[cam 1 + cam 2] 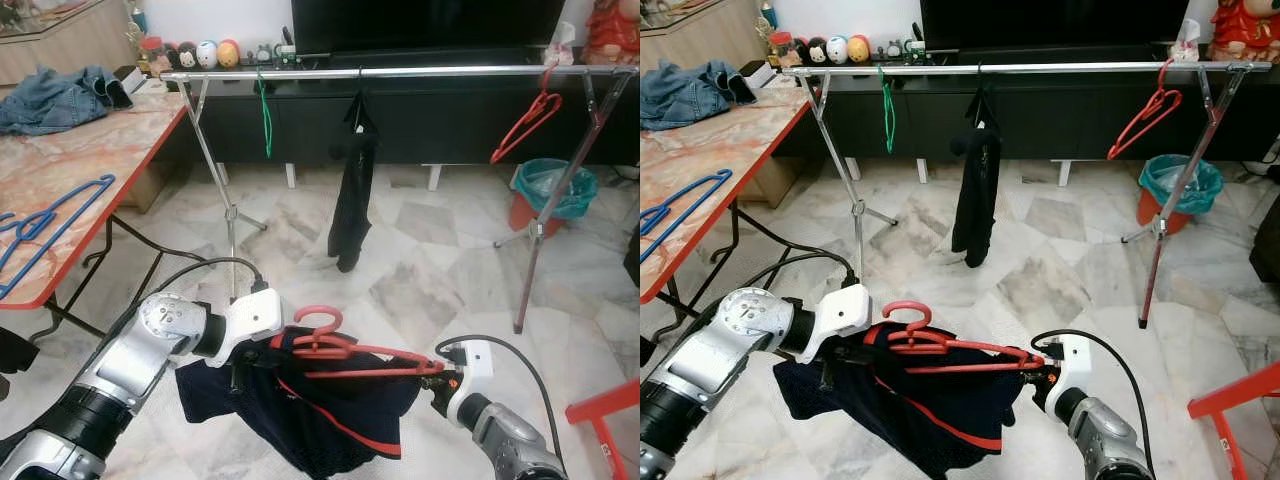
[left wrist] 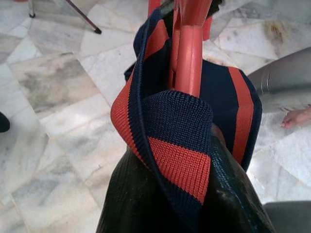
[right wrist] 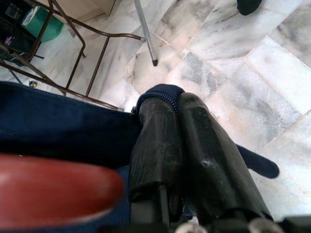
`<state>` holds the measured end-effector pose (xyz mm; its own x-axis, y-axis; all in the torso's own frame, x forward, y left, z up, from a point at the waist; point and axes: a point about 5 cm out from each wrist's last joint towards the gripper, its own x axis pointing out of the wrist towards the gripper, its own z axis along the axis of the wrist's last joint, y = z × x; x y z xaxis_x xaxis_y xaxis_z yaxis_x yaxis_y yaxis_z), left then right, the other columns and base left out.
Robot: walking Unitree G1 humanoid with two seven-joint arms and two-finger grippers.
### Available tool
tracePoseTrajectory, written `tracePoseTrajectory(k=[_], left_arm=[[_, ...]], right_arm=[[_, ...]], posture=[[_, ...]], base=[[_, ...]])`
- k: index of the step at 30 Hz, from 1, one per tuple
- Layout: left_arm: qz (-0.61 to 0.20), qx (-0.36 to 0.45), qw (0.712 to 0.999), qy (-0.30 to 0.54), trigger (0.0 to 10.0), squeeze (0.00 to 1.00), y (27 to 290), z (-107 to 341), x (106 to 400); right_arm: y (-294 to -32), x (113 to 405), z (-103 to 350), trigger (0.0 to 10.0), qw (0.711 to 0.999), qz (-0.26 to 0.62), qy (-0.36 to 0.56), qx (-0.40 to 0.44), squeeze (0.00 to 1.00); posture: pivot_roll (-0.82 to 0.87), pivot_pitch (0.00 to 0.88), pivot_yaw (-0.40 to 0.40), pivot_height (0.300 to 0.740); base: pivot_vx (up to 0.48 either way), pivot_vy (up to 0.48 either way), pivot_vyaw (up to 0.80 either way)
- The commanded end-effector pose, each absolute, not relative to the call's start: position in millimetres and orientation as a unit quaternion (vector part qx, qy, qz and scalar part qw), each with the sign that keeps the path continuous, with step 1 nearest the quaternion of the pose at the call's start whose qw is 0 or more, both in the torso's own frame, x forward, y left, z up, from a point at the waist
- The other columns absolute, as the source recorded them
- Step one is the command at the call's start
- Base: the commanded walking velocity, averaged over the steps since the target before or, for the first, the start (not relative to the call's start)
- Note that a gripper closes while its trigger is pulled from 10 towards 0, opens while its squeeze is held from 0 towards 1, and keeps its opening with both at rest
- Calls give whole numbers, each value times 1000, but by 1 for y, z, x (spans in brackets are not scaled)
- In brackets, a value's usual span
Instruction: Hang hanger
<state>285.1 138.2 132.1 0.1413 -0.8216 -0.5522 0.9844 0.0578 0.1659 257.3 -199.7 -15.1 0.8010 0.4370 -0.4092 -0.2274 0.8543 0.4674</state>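
Marble floor [image 1: 430, 270] is seen spread before a long metal rail [image 1: 400, 72] that is carried on crossed legs in front of a dark TV cabinet [image 1: 440, 110]. On the rail a green hanger [image 1: 265, 115], a dark hanging garment [image 1: 352, 190] and a red hanger [image 1: 527, 122] near its right end are hung, well apart from one another. Low in front of the robot, a second red hanger with a navy garment [image 1: 320, 405] draped over it is held level between the two arms, well short of the rail. The garment is trimmed with red stripes and sags below the hanger bar [image 1: 360, 350].

The left gripper [image 1: 245, 362] is closed on the garment beside the hanger's hook; in the left wrist view the striped knit hem [image 2: 180, 141] is seen bunched over the black fingers [image 2: 146, 204], with the hanger's red bar [image 2: 189, 53] running away from them. The right gripper [image 1: 432, 372] is at the hanger's right end; in the right wrist view its fingers [image 3: 170, 150] are pressed together, with a fold of navy cloth [image 3: 160, 92] pinched at their tips.

To the robot's left, a marble-topped table [image 1: 100, 160] with a red edge is stood; a blue hanger [image 1: 45, 225] and a heap of denim [image 1: 55, 98] are laid on it. A teal bin [image 1: 552, 190] is placed beyond the rail's right leg.
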Motion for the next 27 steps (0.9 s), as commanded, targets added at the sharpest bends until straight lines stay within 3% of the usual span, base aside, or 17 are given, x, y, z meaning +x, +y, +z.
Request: tracePoseTrajectory(k=[1, 15, 20, 27], left_arm=[[-632, 284, 700, 173, 10000, 0, 148, 135, 284], [-619, 349, 668, 219, 10000, 0, 160, 121, 282], [-590, 325, 718, 177, 10000, 0, 152, 129, 294], [-582, 321, 728, 166, 10000, 0, 152, 133, 298]], right_arm=[[-199, 257, -14, 0, 927, 185, 261, 196, 0], [-204, 260, -11, 0, 929, 182, 256, 194, 0], [-204, 260, -10, 0, 930, 184, 254, 195, 0], [-203, 258, -12, 0, 928, 185, 255, 196, 0]], posture=[[38, 29, 58, 740], [37, 16, 58, 740], [34, 23, 58, 740], [36, 26, 57, 740]], base=[[0, 0, 0], [0, 0, 0], [0, 0, 0], [0, 0, 0]])
